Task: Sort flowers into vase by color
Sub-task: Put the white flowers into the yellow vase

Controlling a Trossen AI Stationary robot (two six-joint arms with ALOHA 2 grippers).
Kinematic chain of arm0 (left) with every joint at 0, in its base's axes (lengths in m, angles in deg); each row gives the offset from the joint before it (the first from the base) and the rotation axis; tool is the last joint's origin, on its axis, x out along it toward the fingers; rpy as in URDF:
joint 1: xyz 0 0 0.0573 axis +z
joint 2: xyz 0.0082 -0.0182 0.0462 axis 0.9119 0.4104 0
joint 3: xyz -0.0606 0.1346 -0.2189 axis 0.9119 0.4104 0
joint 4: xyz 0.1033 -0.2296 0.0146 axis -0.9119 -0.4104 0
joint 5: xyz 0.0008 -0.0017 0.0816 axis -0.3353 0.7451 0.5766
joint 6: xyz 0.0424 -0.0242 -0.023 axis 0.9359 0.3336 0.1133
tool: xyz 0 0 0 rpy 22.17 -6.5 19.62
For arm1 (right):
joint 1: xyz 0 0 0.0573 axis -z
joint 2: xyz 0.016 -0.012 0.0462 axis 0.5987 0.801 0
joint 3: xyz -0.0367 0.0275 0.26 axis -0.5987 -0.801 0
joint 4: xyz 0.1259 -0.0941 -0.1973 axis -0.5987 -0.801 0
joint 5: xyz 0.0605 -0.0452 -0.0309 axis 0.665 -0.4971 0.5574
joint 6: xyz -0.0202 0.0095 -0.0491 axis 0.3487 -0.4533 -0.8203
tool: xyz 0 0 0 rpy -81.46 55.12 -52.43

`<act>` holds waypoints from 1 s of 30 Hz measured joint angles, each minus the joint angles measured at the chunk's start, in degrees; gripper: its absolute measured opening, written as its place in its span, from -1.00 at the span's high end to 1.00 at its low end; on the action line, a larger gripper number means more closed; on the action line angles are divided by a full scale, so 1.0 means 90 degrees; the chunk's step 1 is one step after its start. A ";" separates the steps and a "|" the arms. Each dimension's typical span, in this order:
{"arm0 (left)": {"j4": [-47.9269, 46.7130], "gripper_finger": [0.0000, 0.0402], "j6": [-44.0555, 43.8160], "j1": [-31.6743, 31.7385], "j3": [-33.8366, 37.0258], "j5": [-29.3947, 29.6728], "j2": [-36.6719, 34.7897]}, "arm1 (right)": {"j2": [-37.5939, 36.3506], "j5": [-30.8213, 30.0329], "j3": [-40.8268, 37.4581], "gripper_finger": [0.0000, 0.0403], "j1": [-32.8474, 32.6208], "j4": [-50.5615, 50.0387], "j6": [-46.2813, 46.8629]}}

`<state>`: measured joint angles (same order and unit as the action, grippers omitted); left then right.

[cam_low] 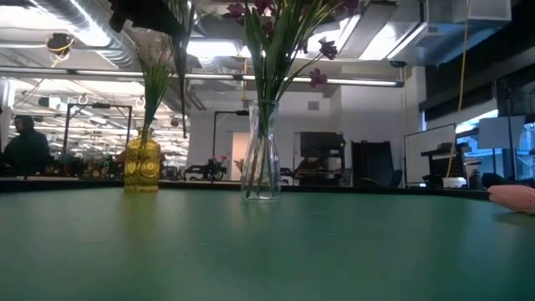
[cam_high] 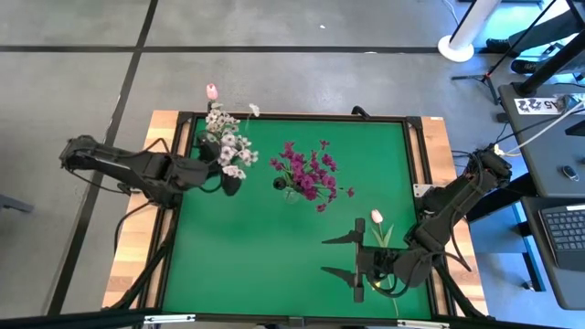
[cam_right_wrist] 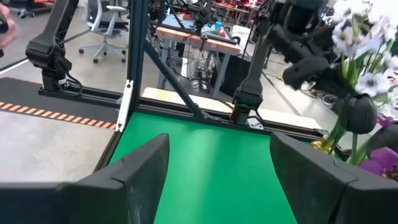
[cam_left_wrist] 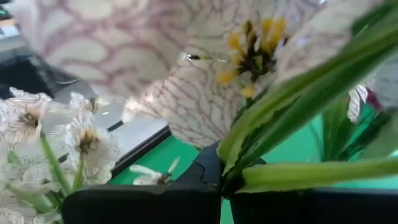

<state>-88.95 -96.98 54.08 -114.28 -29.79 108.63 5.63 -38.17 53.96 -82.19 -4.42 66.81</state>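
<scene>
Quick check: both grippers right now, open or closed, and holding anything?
Left gripper: closed on a white flower stem by the white bunch.
Right gripper: open, empty, near the pink tulip lying on the table.

1. White blossom cluster on green stems [cam_high: 226, 142]: upright in a yellow glass vase [cam_low: 142, 165] at the green mat's far left; petals show purple veining and yellow centres [cam_left_wrist: 249, 43].
2. Magenta-purple blossom spray [cam_high: 309, 172]: green stems upright in a clear glass vase [cam_low: 261, 155], mid-mat, right of the yellow one.
3. Pale pink-white tulip bud [cam_high: 376, 217]: lying flat on the mat, near right, green stem trailing toward the near edge.
</scene>
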 joint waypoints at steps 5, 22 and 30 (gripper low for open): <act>0.1238 1.00 0.0826 0.0113 0.0314 -0.1322 -0.0329 | 0.0002 0.0000 0.0000 -0.37 0.0000 -0.0071 0.0141; 0.1691 1.00 0.0222 0.0499 0.2439 -0.0730 -0.2273 | 0.0002 -0.0063 -0.0002 -0.37 0.0007 -0.0487 0.0378; 0.0821 1.00 0.0577 0.0148 0.0981 -0.0552 -0.2381 | 0.0003 -0.0265 -0.0002 -0.37 0.0007 -0.0509 0.0507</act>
<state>-81.56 -91.78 55.41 -105.45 -34.76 87.21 5.65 -40.55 53.94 -82.12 -9.00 71.37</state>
